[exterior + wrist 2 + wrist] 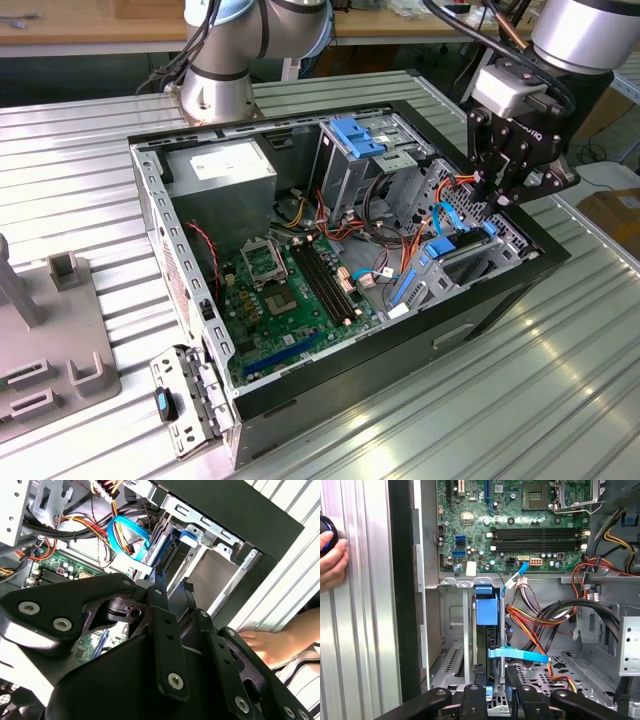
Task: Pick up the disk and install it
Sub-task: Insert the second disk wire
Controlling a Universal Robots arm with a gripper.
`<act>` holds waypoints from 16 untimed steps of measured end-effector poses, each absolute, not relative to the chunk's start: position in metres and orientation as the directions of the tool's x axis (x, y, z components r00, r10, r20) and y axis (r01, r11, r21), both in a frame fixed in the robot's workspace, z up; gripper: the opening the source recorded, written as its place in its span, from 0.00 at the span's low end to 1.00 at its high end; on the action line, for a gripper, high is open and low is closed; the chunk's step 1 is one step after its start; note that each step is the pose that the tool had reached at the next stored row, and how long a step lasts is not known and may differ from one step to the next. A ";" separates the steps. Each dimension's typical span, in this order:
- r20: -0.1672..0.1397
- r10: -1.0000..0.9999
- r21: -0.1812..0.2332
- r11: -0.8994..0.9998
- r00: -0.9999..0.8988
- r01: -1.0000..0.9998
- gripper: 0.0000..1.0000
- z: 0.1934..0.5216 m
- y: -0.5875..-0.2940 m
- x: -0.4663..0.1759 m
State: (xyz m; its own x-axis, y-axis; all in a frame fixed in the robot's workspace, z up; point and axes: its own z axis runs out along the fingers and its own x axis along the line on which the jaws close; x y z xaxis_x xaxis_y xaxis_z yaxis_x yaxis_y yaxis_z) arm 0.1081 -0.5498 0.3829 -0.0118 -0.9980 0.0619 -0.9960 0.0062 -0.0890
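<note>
A ribbed metal table (80, 160) carries an open black computer case (300, 395), lying on its side with its insides facing up; the grey arm (240, 60) rises from its base just behind the case and reaches over towards the exterior view's right. A green motherboard (290, 290) covers much of the case floor; a grey power supply (225, 170) sits in the far corner towards the exterior view's left; beside it stands a silver drive cage (345, 175) topped by a fixed blue bracket (355, 135).

The gripper (492, 200) hangs over the corner of the case at the exterior view's right, right above the drive bay; in the first wrist view the gripper (495, 682) lines up with the edge of the disk (486, 611), and the second wrist view has the gripper (172, 580) pointing straight at it. It stands loose of the disk.

The disk (445, 250) sits down inside that bay, on edge between the bay's metal walls, its blue carrier uppermost; orange and black wiring bunches close beside it; a light-blue flat cable (520, 655) loops up just behind it. A person's hand (331, 562) rests on the table outside the case wall.
</note>
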 end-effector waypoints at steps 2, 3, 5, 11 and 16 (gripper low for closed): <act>0.062 -0.998 -0.089 0.001 -0.006 -0.996 0.30 0.383 -0.550 0.110; 0.062 -0.998 -0.089 -0.004 -0.002 -0.996 0.30 0.383 -0.550 0.111; 0.062 -0.998 -0.089 -0.011 0.006 -0.996 0.30 0.383 -0.550 0.112; 0.062 -0.998 -0.089 -0.033 0.028 -0.995 0.30 0.383 -0.550 0.119; 0.062 -0.997 -0.089 -0.049 0.044 -0.995 0.30 0.383 -0.550 0.126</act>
State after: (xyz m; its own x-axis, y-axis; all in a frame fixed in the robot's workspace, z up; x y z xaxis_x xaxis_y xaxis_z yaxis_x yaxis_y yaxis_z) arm 0.1261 -0.5497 0.3829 0.0439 -0.9971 0.0619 -0.9948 -0.0493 -0.0891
